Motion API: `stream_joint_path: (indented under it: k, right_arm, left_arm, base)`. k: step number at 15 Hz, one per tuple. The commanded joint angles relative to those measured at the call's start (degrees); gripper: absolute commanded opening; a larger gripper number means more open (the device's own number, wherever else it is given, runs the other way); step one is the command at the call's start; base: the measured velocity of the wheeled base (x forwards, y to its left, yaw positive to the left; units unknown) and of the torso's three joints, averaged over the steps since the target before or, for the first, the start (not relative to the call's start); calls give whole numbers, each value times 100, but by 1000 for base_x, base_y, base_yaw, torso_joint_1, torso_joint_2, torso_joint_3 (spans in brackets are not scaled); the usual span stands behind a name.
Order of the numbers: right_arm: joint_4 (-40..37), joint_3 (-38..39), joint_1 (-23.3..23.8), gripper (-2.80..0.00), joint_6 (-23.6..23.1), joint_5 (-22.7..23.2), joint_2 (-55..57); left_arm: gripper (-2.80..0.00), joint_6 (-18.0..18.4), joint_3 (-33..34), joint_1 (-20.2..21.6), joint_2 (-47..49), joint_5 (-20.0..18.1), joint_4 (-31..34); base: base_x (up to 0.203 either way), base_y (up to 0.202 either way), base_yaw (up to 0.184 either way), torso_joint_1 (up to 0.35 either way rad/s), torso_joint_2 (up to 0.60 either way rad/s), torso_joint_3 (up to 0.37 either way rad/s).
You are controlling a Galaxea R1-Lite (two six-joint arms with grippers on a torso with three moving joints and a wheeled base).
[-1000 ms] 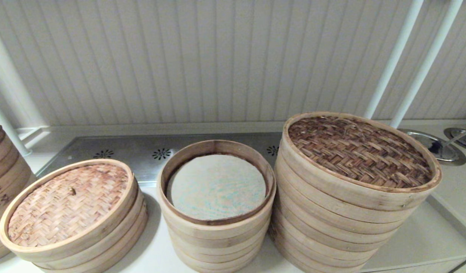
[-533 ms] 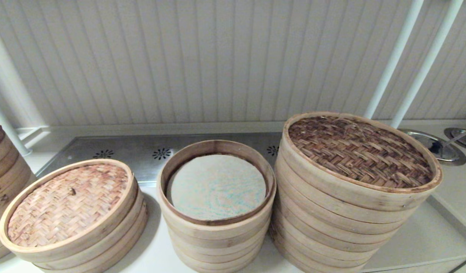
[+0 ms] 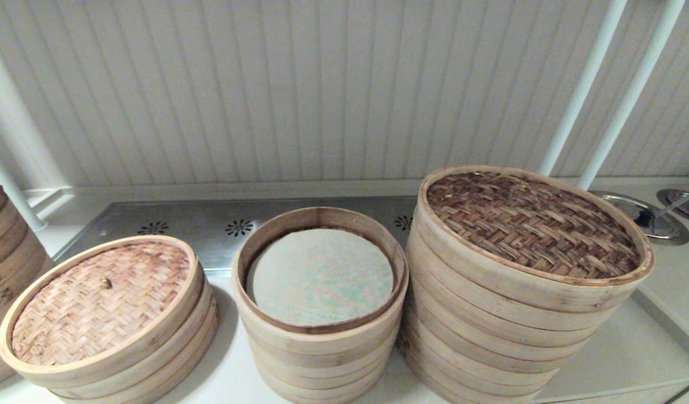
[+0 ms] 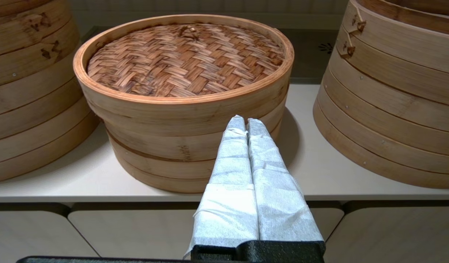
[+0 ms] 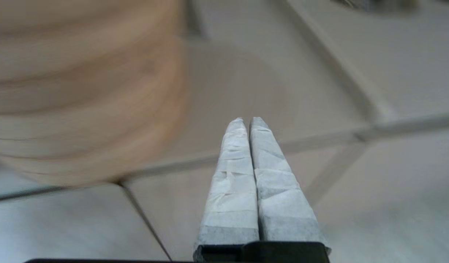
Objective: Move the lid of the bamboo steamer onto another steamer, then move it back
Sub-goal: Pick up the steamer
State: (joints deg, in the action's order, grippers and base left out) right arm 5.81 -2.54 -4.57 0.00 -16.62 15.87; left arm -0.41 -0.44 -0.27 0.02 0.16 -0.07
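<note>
The dark brown woven bamboo steamer lid [image 3: 532,224] lies flat on top of the widest steamer stack [image 3: 490,331] at the right; the stack's liner is hidden under it. Neither gripper appears in the head view. My left gripper [image 4: 245,119] is shut and empty, held off the counter's front edge and pointing at the low stack with the pale knobbed lid [image 4: 184,58]. My right gripper [image 5: 246,119] is shut and empty, low by the counter's front edge, with the wide stack's [image 5: 82,91] side wall blurred beside it.
The narrower open stack [image 3: 322,348] with a greenish-speckled liner [image 3: 320,276] stands in the middle. The low stack with the pale lid [image 3: 97,303] sits left of it, and another stack [image 3: 2,241] at the far left. White pipes [image 3: 580,90] and a metal sink drain [image 3: 642,216] are at the back right.
</note>
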Motion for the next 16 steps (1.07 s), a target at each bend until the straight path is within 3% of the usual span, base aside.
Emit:
stream_joint_path:
  k: [1, 4, 7, 9, 11, 16]
  right_arm:
    - [441, 270, 20, -280, 8, 351, 70]
    - [432, 268, 380, -280, 12, 400, 209]
    - [296, 263, 422, -280, 25, 890, -215]
    - [-75, 263, 424, -280, 38, 1505, -606]
    - [-496, 263, 416, -280, 36, 1553, -929]
    - [-597, 263, 413, -280, 23, 1565, -1536]
  left_arm:
    - [-280, -2, 0, 0, 0, 2, -1]
    - [-280, -2, 0, 0, -2, 2, -1]
    - [-280, -2, 0, 0, 6, 2, -1]
    - [-280, -2, 0, 0, -2, 2, -1]
    - [-280, -2, -8, 0, -2, 2, -1]
    - [-280, -2, 0, 0, 5, 2, -1]
  base:
    - [0, 0, 0, 0, 0, 0]
    - [0, 0, 0, 0, 0, 0]
    - [0, 0, 0, 0, 0, 0]
    - [0, 0, 0, 0, 0, 0]
    - [0, 0, 0, 0, 0, 0]
    - [0, 0, 0, 0, 0, 0]
